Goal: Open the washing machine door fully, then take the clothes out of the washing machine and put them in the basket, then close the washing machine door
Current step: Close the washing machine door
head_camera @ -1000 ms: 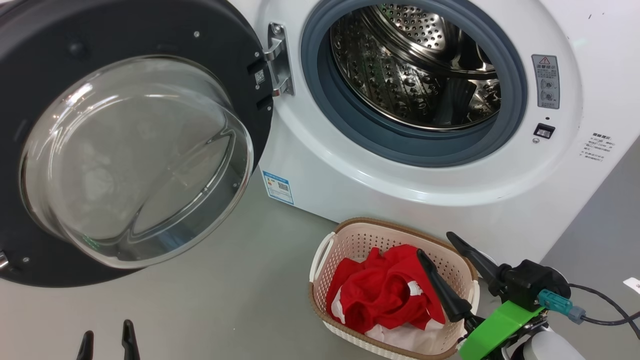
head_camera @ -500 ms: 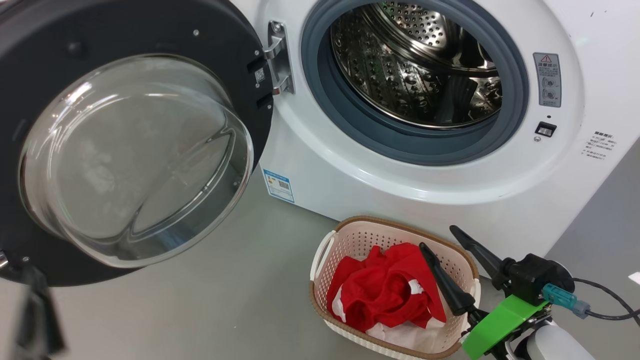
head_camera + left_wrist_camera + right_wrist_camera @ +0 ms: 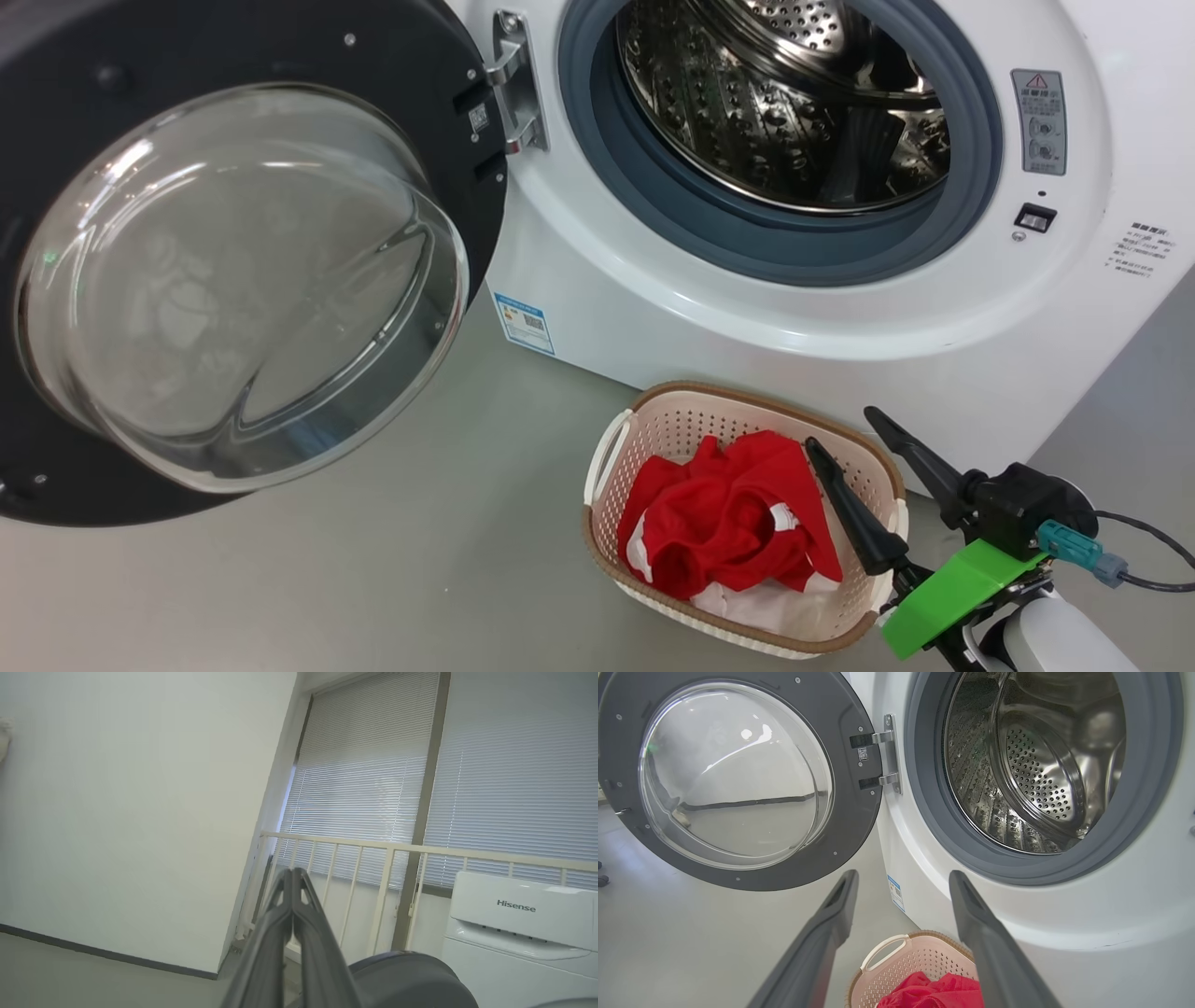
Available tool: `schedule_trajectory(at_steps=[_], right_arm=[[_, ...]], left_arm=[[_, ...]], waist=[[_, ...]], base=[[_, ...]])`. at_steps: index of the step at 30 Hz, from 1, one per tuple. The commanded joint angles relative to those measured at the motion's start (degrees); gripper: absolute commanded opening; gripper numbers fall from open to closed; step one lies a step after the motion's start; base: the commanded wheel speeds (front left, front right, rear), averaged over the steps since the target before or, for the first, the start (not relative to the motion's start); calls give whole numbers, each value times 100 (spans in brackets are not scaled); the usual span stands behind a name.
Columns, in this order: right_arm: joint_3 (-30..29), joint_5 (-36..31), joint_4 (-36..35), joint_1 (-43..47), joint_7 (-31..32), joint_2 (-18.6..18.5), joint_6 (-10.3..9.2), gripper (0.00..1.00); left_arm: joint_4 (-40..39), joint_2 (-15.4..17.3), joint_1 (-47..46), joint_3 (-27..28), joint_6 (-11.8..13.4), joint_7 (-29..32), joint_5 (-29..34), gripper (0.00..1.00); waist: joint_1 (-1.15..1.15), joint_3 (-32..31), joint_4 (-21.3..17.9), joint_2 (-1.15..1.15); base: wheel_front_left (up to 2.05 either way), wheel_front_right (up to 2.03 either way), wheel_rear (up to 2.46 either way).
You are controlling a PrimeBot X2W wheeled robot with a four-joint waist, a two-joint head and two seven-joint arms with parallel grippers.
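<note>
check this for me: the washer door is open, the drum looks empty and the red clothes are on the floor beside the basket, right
Not quite: the clothes lie inside the basket, not on the floor beside it; the head view shows this. The door is open and the drum looks empty.

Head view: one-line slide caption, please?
Door wide open, drum looks empty, red clothes in basket, right tool open beside it.
</note>
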Motion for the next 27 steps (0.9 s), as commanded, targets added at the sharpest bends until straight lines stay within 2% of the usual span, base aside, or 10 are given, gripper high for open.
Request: schedule_trajectory(at_steps=[1,2,4,8,9,13,17,27], right_arm=[[66,8,-169,-44,-69,-48,9,100],[55,2,-175,-41,-69,-57,9,100],[35,-11,-189,-36,-69,-76,9,100],[11,-40,-216,-35,-69,-99,9,100],[11,-40,-216,-35,-69,-99,9,100],[-6,-63,-242,-29,-69,-138,9,100],[-7,-78,-254,-47,-69,-186,9,100],[104,-96,-247,-196,-69,-279,9,100]], left_arm=[[444,652,-623,126,-57,251,-562,0],[783,837,-799,39,-57,449,-766,0],[1329,1030,-1207,-40,-58,795,-1377,0],[2480,1490,-1873,-155,-58,1532,-2218,0],[2480,1490,-1873,-155,-58,1532,-2218,0],[3411,1784,-2369,-319,-58,2190,-2723,0],[4061,1948,-2642,-652,-59,2921,-2903,0],[4660,2068,-2826,-1063,-59,4255,-3296,0]], waist=[[0,66,-6,0],[0,84,-8,0],[0,129,-9,0],[0,228,-20,0],[0,228,-20,0],[0,320,-20,0],[0,429,-35,0],[0,682,-95,0]], base=[[0,0,0],[0,0,0],[0,0,0],[0,0,0],[0,0,0],[0,0,0],[0,0,0],[0,0,0]])
